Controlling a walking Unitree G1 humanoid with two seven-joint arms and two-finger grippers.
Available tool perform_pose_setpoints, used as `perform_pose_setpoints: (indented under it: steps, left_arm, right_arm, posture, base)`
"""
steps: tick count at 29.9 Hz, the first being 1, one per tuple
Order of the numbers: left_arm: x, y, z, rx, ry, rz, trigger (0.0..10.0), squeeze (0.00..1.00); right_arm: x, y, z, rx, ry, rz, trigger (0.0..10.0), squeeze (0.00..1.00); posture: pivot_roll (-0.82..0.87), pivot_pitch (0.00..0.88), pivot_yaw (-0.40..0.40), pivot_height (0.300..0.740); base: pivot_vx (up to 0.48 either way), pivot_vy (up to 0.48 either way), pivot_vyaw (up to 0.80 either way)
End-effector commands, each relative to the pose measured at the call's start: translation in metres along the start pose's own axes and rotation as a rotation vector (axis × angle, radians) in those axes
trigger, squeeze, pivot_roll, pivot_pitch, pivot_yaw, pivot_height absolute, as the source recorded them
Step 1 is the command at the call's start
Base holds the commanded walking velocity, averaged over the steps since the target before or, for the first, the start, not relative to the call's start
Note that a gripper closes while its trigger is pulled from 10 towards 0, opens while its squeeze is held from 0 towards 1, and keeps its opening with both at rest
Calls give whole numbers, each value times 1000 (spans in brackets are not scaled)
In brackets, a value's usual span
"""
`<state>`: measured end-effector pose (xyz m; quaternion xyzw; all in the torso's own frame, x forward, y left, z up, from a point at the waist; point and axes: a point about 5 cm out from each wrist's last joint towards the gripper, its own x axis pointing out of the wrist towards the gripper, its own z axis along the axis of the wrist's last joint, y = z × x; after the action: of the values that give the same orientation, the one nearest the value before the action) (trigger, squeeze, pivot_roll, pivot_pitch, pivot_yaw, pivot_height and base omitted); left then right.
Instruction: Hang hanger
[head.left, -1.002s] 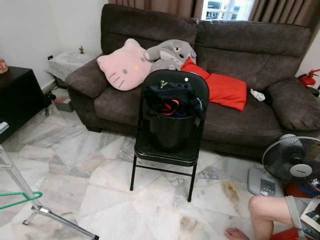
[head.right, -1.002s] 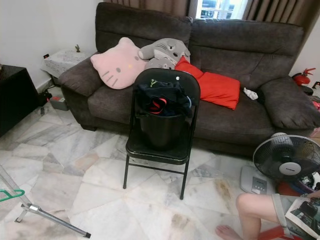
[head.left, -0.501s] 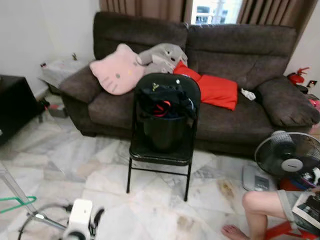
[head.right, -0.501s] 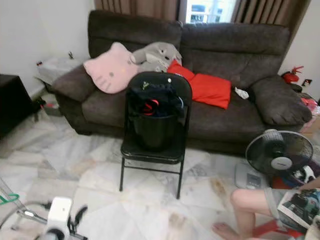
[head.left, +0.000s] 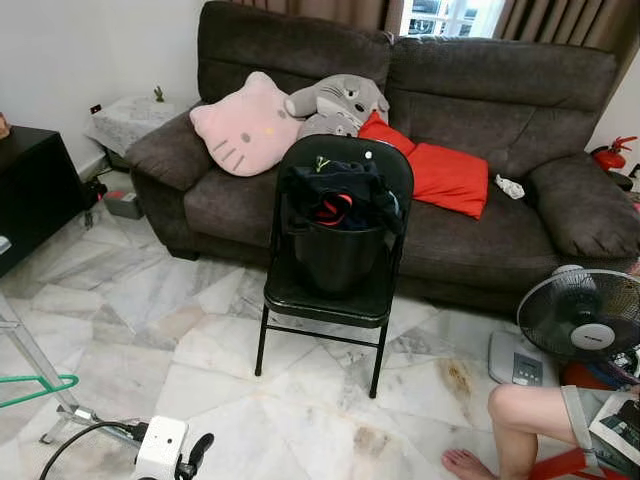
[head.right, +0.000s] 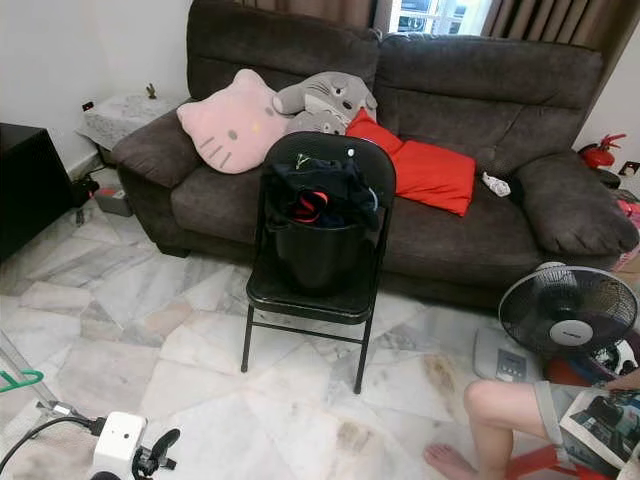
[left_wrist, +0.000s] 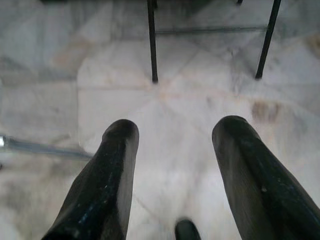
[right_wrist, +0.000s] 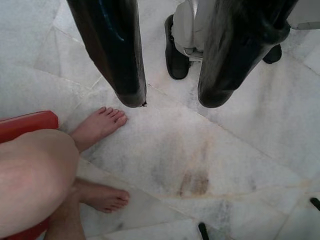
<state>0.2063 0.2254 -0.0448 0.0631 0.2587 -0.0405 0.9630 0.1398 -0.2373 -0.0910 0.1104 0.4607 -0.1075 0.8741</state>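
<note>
The green hanger (head.left: 35, 389) is hanging at the robot's far left, low over the marble floor (head.left: 200, 350), just beside the foot of a silver metal stand (head.left: 60, 415). The left gripper (left_wrist: 172, 150) is pointing down at bare floor in front of the legs of a black folding chair (head.left: 335, 290), its two black fingers (left_wrist: 107, 180) standing well apart and holding nothing. The right gripper (right_wrist: 172, 97) is hanging over the floor near a seated person's bare foot (right_wrist: 97, 125), fingers likewise spread and empty. A black bucket (head.left: 338, 255) heaped with dark clothing (head.left: 340, 200) is sitting on the chair before a dark sofa (head.left: 500, 100).
</note>
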Motion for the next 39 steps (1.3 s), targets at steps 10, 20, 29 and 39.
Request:
perform_pose_setpoints:
  steps: [10,20,29,39]
  left_arm:
    - [-8,-8,-34,-70,241,22,10000,0]
    - [-9,-12,-37,-111,247,29,10000,0]
    - [-18,-5,-49,-124,301,43,10000,0]
    - [-20,-6,-54,-128,351,52,10000,0]
  right_arm:
    - [0,-1,-1,28,-10,-14,10000,0]
    - [-1,-1,-1,33,-14,-16,10000,0]
    - [-1,-1,0,20,-24,-22,10000,0]
    - [0,1,0,42,-26,-21,10000,0]
  posture:
    - [7,0,-46,740]
    - [10,0,-52,740]
    - [5,0,-48,740]
    - [20,0,-41,740]
  base:
    - [0,0,0]
    - [0,0,0]
    - [281,0,0]
    - [334,0,276]
